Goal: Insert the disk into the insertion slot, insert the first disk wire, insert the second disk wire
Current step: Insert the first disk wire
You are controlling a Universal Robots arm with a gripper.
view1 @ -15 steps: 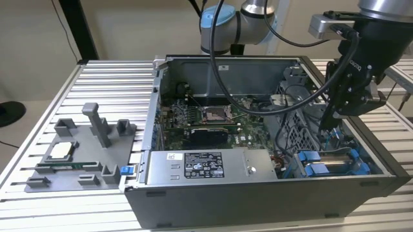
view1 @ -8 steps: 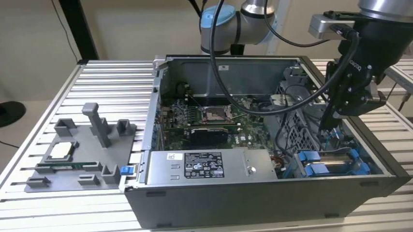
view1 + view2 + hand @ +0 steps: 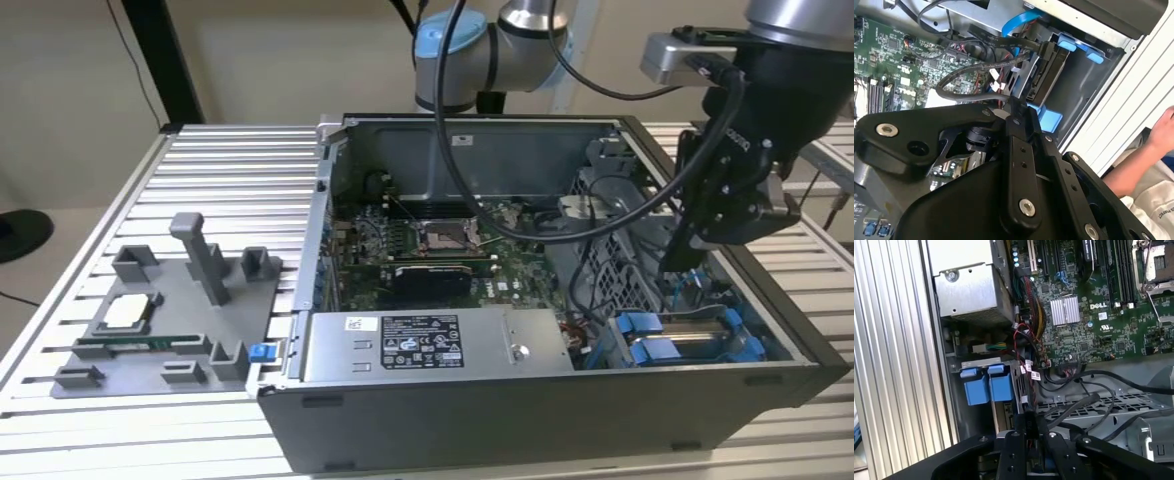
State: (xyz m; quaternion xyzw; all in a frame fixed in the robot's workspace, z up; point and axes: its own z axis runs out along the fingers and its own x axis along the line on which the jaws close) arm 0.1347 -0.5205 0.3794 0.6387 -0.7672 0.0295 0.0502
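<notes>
The disk (image 3: 1052, 75) stands edge-on inside the insertion slot (image 3: 1089, 95), with blue tabs (image 3: 1074, 47) at its end. A black wire plug (image 3: 1046, 50) sits against the disk's upper end. In the first wrist view the disk's blue carrier (image 3: 985, 388) shows beside the grey bay wall. My gripper (image 3: 1030, 426) reaches down into the case (image 3: 534, 420) at the exterior view's right, right next to the disk. Its fingers (image 3: 1015, 455) look shut on a black wire connector. Loose black wires (image 3: 979, 70) loop from the motherboard toward the disk.
A grey power-supply box (image 3: 427, 345) lies along the case's near side, and the motherboard (image 3: 427, 240) lies in the middle. A perforated cage (image 3: 1134, 402) sits close to the gripper. A grey fixture (image 3: 174, 320) stands on the slatted table. A person's hand (image 3: 1160, 134) is beside the case.
</notes>
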